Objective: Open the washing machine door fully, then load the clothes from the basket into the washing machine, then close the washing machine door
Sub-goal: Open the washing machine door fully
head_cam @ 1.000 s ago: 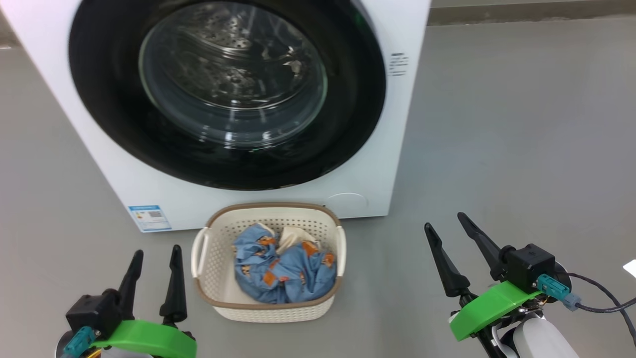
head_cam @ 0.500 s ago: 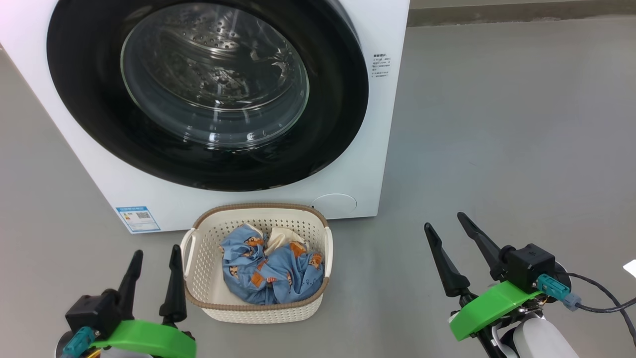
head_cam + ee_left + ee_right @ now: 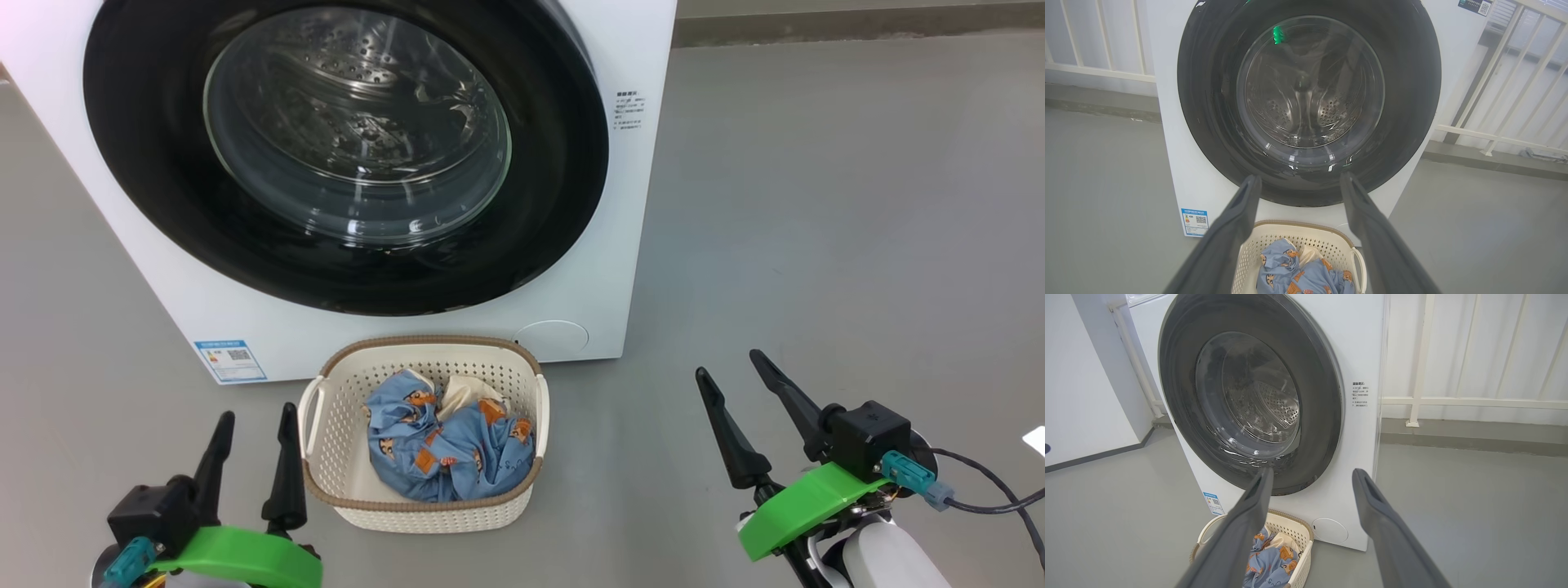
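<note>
At the lower left of the head view, the left gripper (image 3: 257, 411) hangs over the floor (image 3: 833, 212). Its two dark fingers are parted wide with nothing between them, and it sits just beside the left handle of the basket (image 3: 424, 516). The basket stands on the floor against the foot of the washing machine (image 3: 624, 269), below the door's lower edge, with the clothes (image 3: 457, 453) heaped inside it.

Above and beyond the basket, the washing machine door (image 3: 563, 163) lies shut, flat to the machine's front. It is up and ahead of both sets of fingers, so opening it is the step in hand. Neither a handle nor the hinge can be made out (the glossy rim reads the same all round), so which edge to pull cannot be told.

Further right, the right gripper (image 3: 728, 363) is well apart from the basket, its fingers spread just as wide and holding nothing. It points up toward the door's right rim and looks the nearer arm to that edge. To its right lies open floor, ample room to swing. The basket sits low, so the door should probably pass above it.
</note>
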Robot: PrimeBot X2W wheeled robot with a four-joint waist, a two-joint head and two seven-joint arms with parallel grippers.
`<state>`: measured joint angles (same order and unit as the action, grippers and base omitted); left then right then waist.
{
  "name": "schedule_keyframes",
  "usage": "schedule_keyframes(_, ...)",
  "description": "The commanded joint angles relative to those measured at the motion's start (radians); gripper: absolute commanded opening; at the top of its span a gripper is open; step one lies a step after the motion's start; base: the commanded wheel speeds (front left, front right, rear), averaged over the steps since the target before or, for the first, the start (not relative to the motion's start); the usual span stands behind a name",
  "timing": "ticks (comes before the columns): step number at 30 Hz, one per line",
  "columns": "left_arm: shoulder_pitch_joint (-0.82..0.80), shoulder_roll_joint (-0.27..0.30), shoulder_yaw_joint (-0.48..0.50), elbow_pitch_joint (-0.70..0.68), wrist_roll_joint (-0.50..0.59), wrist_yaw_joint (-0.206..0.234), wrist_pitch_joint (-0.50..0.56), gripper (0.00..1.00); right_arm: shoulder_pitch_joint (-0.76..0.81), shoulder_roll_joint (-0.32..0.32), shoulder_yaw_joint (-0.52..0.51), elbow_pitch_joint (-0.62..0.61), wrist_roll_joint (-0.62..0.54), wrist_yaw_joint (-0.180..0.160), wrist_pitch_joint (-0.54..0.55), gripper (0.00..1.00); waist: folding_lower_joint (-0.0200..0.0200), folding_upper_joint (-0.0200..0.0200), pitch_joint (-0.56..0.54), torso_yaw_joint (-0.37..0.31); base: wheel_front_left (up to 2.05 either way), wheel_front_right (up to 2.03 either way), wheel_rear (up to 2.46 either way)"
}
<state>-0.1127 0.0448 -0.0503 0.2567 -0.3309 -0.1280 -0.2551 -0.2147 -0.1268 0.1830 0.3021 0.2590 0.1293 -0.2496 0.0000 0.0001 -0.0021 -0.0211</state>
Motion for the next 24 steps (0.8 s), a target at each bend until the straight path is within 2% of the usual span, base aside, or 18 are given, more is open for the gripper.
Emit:
schedule_keyframes(1,-0.046,0.011,0.034,-0.02,0.004,-0.001,-0.007,1.0,-0.032,-0.004,0.026,-0.023,0.014,0.001,-0.012,1.0,0.0,-0.0001,-0.001,0.001,0.0,0.0,0.0)
schedule_keyframes(24,-0.054,0.007,0.054,-0.012,-0.037,0.003,-0.007,1.0,-0.075,-0.001,0.0,0.001,0.036,0.001,-0.012,1.0,0.0,-0.0001,0.025,0.014,0.0,0.0,0.0)
